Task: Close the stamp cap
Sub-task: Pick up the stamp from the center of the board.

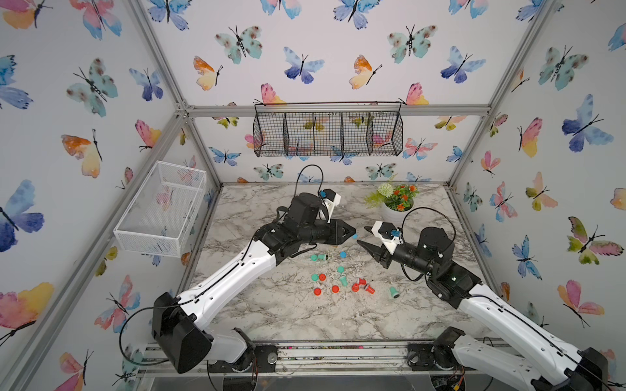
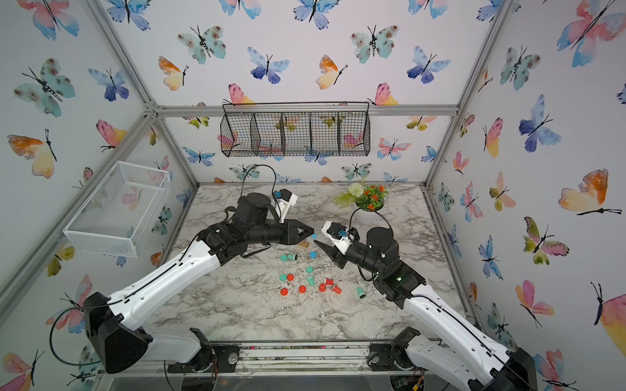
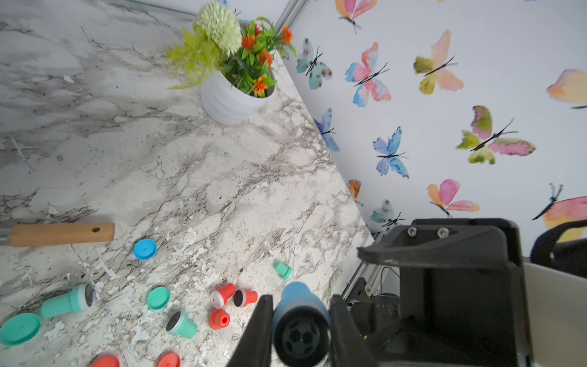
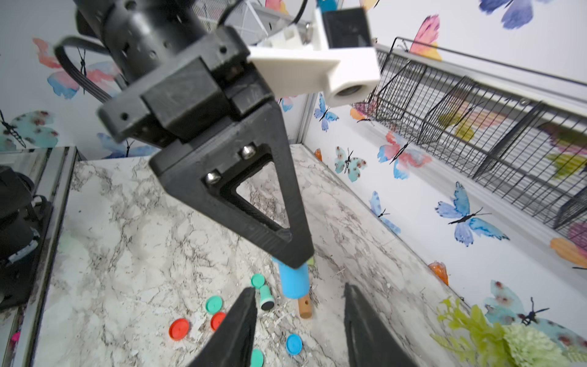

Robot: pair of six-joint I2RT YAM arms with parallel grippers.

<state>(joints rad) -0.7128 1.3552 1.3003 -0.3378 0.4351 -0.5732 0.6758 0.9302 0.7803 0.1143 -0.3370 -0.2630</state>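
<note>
My left gripper (image 3: 301,298) is shut on a blue stamp (image 3: 300,313) and holds it above the marble table. The stamp's dark round end faces the left wrist camera, and its blue end sticks out past the fingertips (image 4: 293,279). In both top views the stamp (image 1: 355,236) (image 2: 314,236) shows only as a small blue spot at the left gripper's (image 1: 352,233) tip. My right gripper (image 1: 362,236) (image 4: 299,287) faces it, open and holding nothing, its tips just short of the stamp. A loose blue cap (image 1: 342,254) (image 3: 145,249) (image 4: 294,344) lies flat on the table below.
Several teal and red stamps and caps (image 1: 342,281) (image 3: 222,295) are scattered on the table nearer the front. A wooden handle (image 3: 60,234) (image 4: 305,306) lies under the left gripper. A flower pot (image 1: 394,203) stands at the back right. A white basket (image 1: 162,210) hangs on the left wall.
</note>
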